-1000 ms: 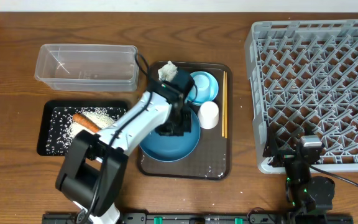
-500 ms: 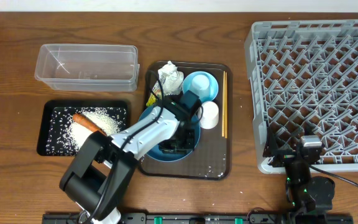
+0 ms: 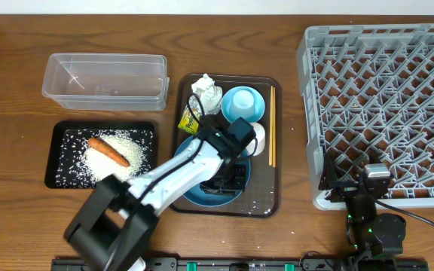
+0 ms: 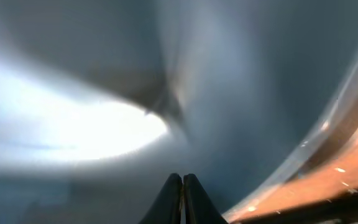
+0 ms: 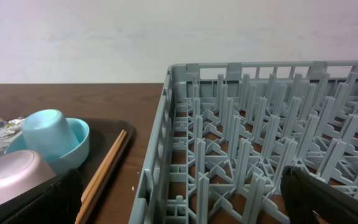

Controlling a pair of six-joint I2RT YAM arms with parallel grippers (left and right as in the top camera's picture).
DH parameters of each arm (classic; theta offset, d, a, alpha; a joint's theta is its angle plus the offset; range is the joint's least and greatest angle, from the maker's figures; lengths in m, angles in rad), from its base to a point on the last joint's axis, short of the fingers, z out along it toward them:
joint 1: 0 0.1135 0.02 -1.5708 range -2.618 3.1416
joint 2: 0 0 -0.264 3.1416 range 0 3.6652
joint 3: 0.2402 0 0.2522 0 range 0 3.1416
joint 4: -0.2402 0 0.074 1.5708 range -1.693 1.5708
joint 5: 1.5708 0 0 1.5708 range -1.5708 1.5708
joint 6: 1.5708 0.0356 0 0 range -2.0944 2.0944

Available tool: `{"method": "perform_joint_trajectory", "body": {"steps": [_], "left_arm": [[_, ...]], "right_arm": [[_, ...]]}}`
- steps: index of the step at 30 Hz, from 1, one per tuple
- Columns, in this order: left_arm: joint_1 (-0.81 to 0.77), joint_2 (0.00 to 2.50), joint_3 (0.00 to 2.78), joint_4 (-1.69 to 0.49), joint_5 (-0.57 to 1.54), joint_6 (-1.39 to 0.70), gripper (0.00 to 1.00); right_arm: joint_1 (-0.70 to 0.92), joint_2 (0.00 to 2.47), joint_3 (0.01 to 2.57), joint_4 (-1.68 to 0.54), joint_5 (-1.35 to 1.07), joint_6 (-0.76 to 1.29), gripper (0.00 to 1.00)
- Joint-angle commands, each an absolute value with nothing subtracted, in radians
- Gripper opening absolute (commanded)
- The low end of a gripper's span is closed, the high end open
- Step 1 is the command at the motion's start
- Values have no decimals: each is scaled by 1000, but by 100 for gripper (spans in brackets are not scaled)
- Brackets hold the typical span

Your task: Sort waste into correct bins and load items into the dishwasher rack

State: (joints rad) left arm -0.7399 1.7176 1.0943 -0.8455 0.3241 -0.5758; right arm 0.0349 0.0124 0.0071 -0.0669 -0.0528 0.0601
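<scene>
Chopsticks (image 3: pixel 271 126) lengthwise front-to-back, carrot (image 3: pixel 109 150) diagonal

**Three views, one scene**
Overhead looks straight down on the table (image 3: pixel 21 75). Left wrist sits very close inside the dark-blue bowl (image 4: pixel 260 74). Right wrist looks low, level, past the rack (image 5: pixel 229 124) toward the light-blue bowl (image 5: pixel 82 143); overhead shares both

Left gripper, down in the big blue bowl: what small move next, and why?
Probably open the left gripper and shift toward the rim of the dark-blue bowl: its fingertips are pressed together with nothing between them, so the bowl isn't gripped yet.
</scene>
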Motion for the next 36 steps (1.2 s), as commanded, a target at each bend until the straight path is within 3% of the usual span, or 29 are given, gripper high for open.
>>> {"method": "perform_joint_trajectory", "body": {"steps": [1, 3, 6, 14, 22, 31, 36], "left_arm": [[-736, 1629, 1095, -860, 212, -586, 14], [-736, 1589, 1095, -862, 157, -585, 37], [-736, 1533, 1096, -856, 82, -585, 59], [-687, 1408, 1157, -854, -44, -556, 85], [-503, 1308, 1218, -853, -66, -551, 94], [-382, 1297, 1217, -763, -65, -551, 96], [-357, 1332, 1232, -717, 64, -393, 96]], "right_arm": [[38, 10, 6, -71, -53, 70, 99], [38, 10, 6, -71, -53, 70, 99], [38, 10, 6, -71, -53, 70, 99], [38, 10, 6, -71, -53, 70, 99], [38, 10, 6, -71, -53, 70, 99], [38, 10, 6, -71, -53, 70, 99], [38, 10, 6, -71, -53, 70, 99]]}}
